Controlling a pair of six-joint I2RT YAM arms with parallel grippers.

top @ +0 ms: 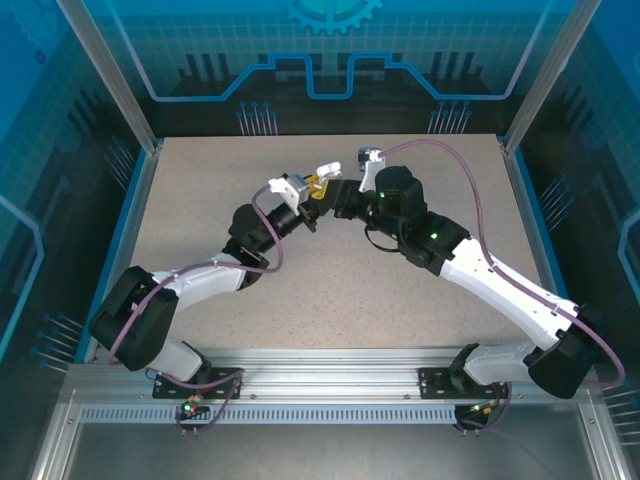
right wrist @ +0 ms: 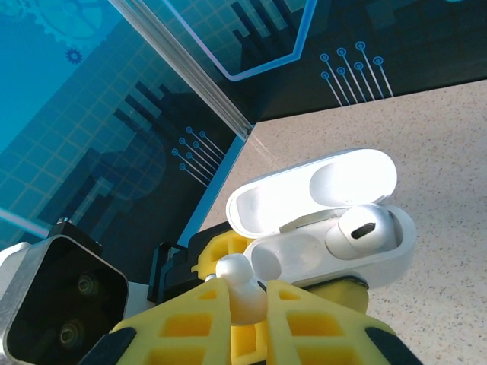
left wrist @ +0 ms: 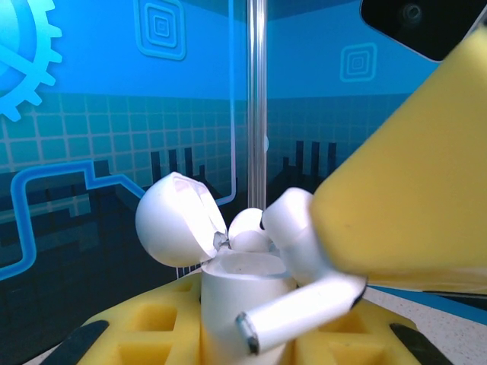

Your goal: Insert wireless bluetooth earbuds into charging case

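Over tabletop (top: 190,220) | our right gripper (right wrist: 242,300) pinches white earbud (left wrist: 304,304), stem seemingly crosswise beside empty socket (right wrist: 285,258) | left gripper (left wrist: 243,346) clamps charging case (right wrist: 380,258)

Speckled beige tabletop (top: 330,290) is lying inside a blue-walled enclosure.
Blue panels (top: 330,70) printed with circuit lines are standing around it, a gear emblem (top: 330,12) is showing at the top of the back one, aluminium posts (top: 108,72) are rising at the rear corners, a blue rim (top: 122,235) is running along the sides, and a slotted aluminium rail (top: 330,385) is lying across the near edge.
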